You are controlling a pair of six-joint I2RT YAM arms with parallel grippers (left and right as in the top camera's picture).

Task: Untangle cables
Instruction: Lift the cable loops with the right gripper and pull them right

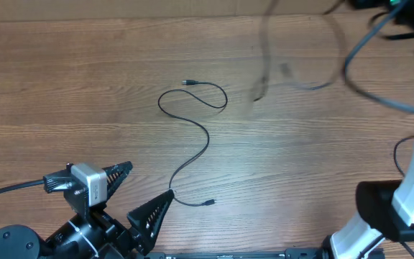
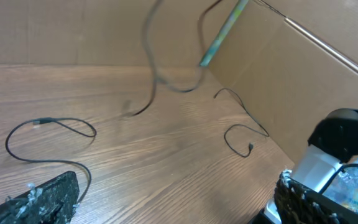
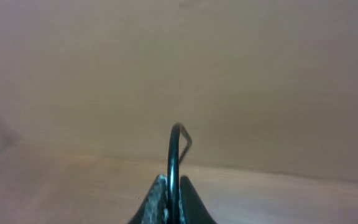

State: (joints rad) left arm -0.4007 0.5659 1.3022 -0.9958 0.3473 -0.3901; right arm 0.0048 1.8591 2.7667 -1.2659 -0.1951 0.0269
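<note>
The left gripper [image 1: 149,181] stood spread wide and empty. The flat cable [image 1: 207,139] lay on the table [image 1: 63,86] just ahead of it. Its near tail passed just beside that gripper's right fingertip, and its long run stretched away forward to a loop and plug. Farther right, the lifted cable [image 1: 264,66] hung blurred in the air, pinched between the pressed-together fingers of the right gripper [image 3: 171,194]. The left arm was nearer the flat cable, with nothing between them.

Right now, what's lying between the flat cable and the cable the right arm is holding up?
Nothing. The overhead view shows only bare table between the flat cable and the raised cable, which is pinched in the right gripper's shut jaws.
</note>
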